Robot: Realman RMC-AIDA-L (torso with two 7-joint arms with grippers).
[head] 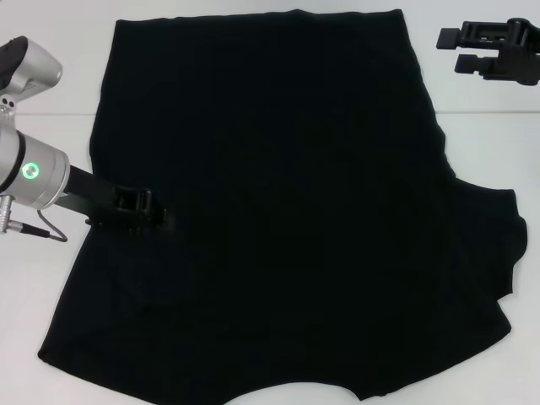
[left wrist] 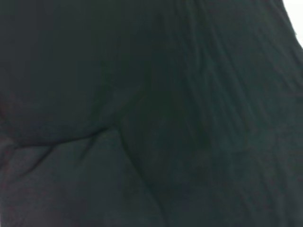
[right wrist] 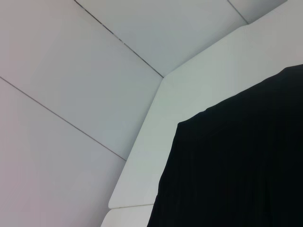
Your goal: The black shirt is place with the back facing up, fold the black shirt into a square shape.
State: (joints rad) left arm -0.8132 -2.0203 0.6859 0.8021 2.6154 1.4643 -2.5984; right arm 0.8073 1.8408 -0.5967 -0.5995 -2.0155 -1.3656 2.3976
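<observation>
The black shirt (head: pixel 287 202) lies spread flat on the white table (head: pixel 51 93), plain side up, with no lettering showing. One short sleeve sticks out at the right (head: pixel 494 245). My left gripper (head: pixel 156 216) is low over the shirt's left side, black against the black cloth. The left wrist view is filled with creased black shirt fabric (left wrist: pixel 142 118). My right gripper (head: pixel 458 51) is open and empty, off the shirt beyond its far right corner. The right wrist view shows the far left corner of the shirt (right wrist: pixel 236 161) on the table (right wrist: pixel 156 142).
The white table shows bare strips left and right of the shirt (head: pixel 489 143). White wall panels rise beyond the table's edge. A cable (head: pixel 46 228) hangs by the left arm.
</observation>
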